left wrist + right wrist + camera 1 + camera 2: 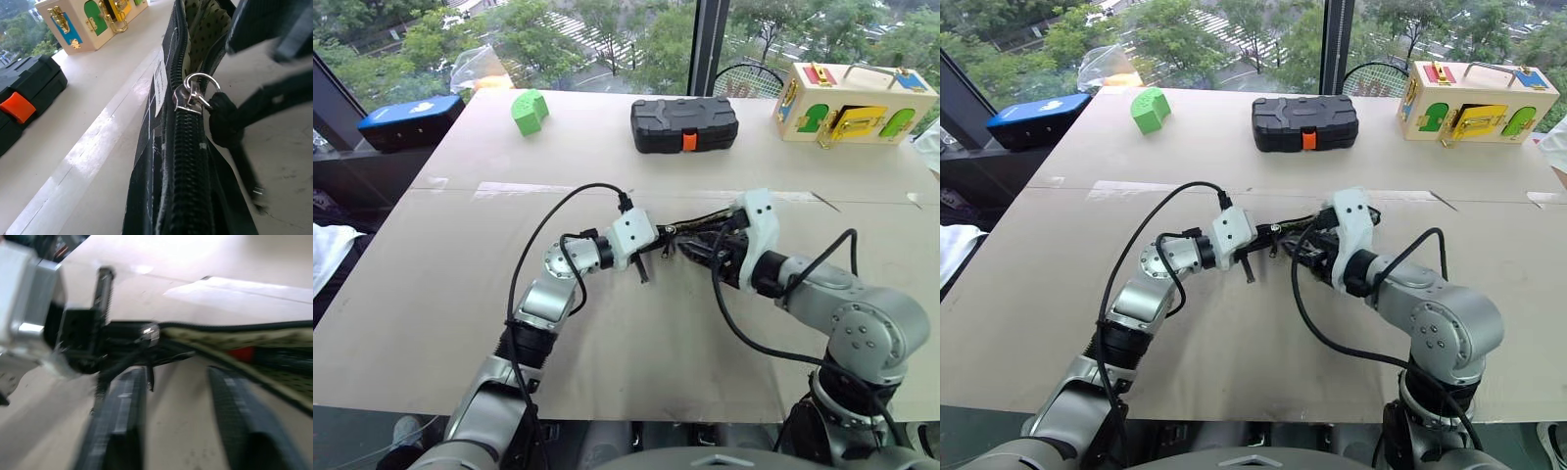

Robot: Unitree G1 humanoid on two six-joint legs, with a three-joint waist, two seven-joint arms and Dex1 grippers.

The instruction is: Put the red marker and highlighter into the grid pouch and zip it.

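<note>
Nearest, in the middle of the pale counter [440, 294], the two arms meet over the grid pouch [700, 235]. The left claw [651, 245] is clamped tight on the end of the pouch, holding it up on edge. In the left wrist view the zipper [183, 161] is closed along the near stretch up to the metal slider [188, 95], where a ring carries the black pull cord [227, 122]; past the slider the mouth gapes and shows a dotted cream lining. A small white label [160, 81] sits on the gridded side.

The right claw [173, 421] has its fingers [117, 421] spread apart, just below the open edge of the pouch, gripping nothing. In the right wrist view a bit of red [242, 353] shows inside the open mouth, likely the red marker; the highlighter cannot be made out.

Farther back on the counter stand a green block [530, 111], a black plastic case [683, 124] with an orange latch, and a wooden latch box [852, 103] at the far right. A blue case [409, 120] sits off the counter's far left corner.
</note>
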